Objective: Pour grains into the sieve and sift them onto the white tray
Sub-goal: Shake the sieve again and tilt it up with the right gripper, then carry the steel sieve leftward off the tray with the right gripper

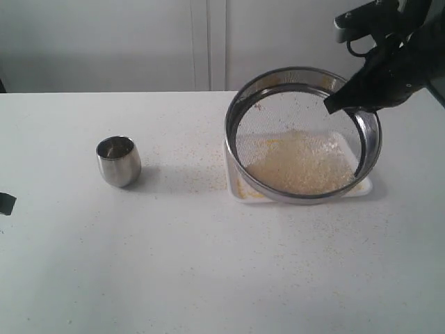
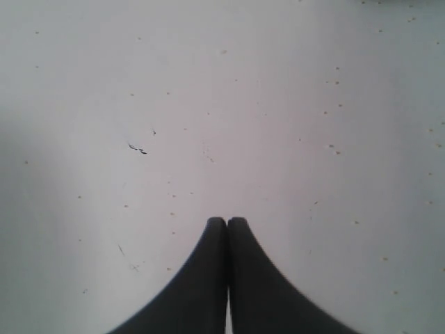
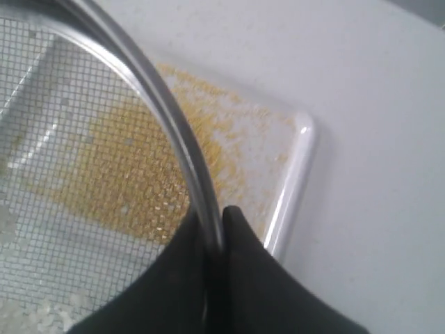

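Note:
The wide steel sieve (image 1: 303, 136) is held tilted above the white tray (image 1: 235, 186), far rim raised. My right gripper (image 1: 341, 106) is shut on its far right rim; in the right wrist view the gripper (image 3: 214, 223) pinches the steel ring (image 3: 160, 104). Pale off-white grains (image 1: 299, 167) lie heaped on the lower mesh. Golden-yellow grains (image 3: 125, 174) are spread on the tray (image 3: 299, 167) under the mesh. My left gripper (image 2: 227, 221) is shut on nothing, over bare speckled tabletop; the exterior view shows only a dark bit at its left edge.
A small rounded steel cup (image 1: 118, 160) stands upright on the white table (image 1: 208, 264), left of the tray. Stray grains are scattered over the table between the cup and the tray. A white wall runs behind the table.

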Robot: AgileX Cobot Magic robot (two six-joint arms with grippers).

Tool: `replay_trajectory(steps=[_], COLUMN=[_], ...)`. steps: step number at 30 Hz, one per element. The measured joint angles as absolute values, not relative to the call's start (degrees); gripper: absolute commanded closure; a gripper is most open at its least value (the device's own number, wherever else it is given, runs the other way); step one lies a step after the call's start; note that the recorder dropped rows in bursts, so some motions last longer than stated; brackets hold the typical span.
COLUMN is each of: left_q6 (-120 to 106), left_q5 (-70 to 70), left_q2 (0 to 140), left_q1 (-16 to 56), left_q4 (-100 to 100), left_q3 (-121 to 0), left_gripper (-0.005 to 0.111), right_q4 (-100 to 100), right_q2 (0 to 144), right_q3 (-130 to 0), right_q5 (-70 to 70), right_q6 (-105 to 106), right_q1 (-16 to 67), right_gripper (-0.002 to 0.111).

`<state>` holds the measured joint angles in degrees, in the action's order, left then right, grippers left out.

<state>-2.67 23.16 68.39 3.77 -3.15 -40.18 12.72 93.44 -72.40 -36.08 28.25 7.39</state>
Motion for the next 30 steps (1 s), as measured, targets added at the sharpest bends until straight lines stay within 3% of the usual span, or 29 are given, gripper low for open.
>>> replay_trajectory(steps=[6,30], left_q6=[-2.7,-2.7], left_q5=[23.2,23.2], left_q2=[68.4,68.4], left_q1=[3.8,3.8], left_q4=[-3.1,-3.1], left_q3=[-40.2,-40.2], left_gripper=[0.107,0.107], right_q4=[12.9,17.8], right_q2=[93.3,98.6], right_q3=[-72.4,-74.8], right_q5=[-43.7,-49.1], right_q6=[31.1,28.8], right_q1=[10.3,27.0], right_gripper=[0.108,0.108])
